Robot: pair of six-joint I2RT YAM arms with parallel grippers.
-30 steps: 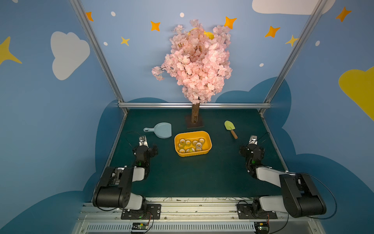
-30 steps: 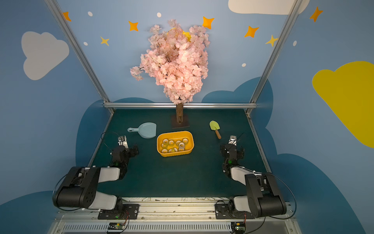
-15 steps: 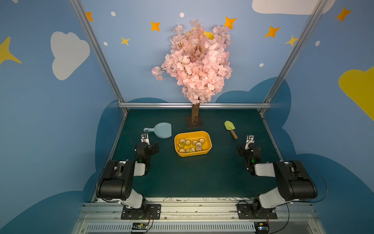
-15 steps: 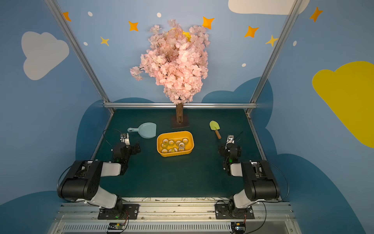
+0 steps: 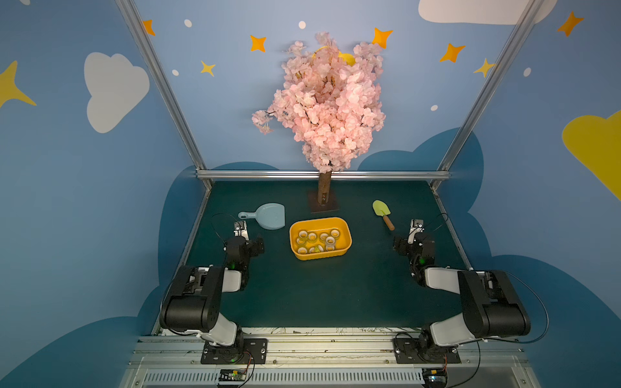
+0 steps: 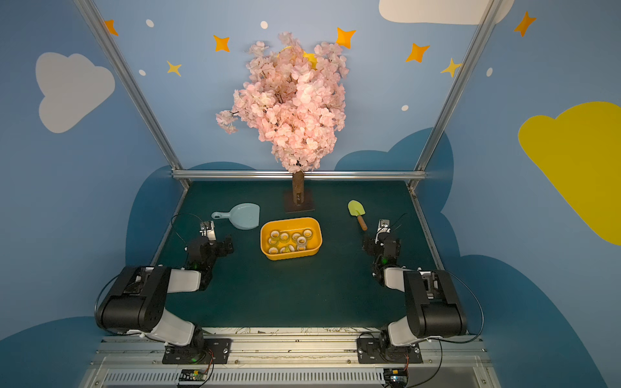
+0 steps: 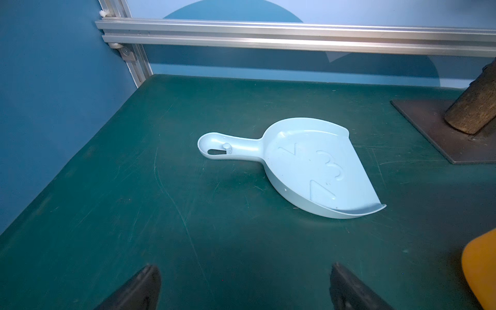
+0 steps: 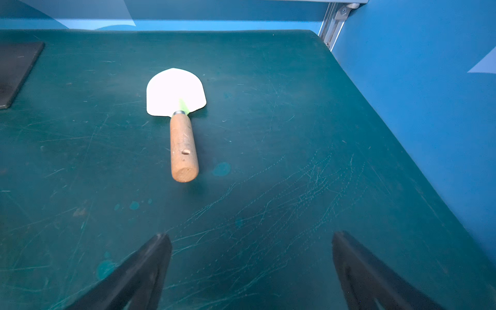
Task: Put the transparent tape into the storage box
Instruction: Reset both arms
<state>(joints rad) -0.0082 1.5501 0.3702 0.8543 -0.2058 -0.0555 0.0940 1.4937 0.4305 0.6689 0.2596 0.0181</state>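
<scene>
The storage box [image 5: 319, 220] [image 6: 291, 220], an orange-yellow tub, stands mid-table in both top views. Several rolls of transparent tape [image 5: 312, 237] [image 6: 285, 236] lie inside it. My left gripper [image 5: 247, 240] [image 6: 215, 244] sits low over the mat to the box's left. In the left wrist view it [image 7: 245, 268] is open with only bare mat between its fingers, and a corner of the box [image 7: 480, 268] shows to one side. My right gripper [image 5: 413, 240] [image 6: 381, 242] sits to the box's right. It [image 8: 249, 237] is open and empty too.
A pale blue dustpan [image 5: 268, 216] [image 7: 308, 163] lies just beyond the left gripper. A green trowel with a wooden handle [image 5: 383, 213] [image 8: 182, 128] lies beyond the right gripper. A pink blossom tree on a dark base plate [image 5: 324, 201] stands behind the box, before the aluminium rail.
Both arms have shifted slightly, their grippers edging toward the back of the table. Both grippers stay open. The box and the tape rolls have not moved.
</scene>
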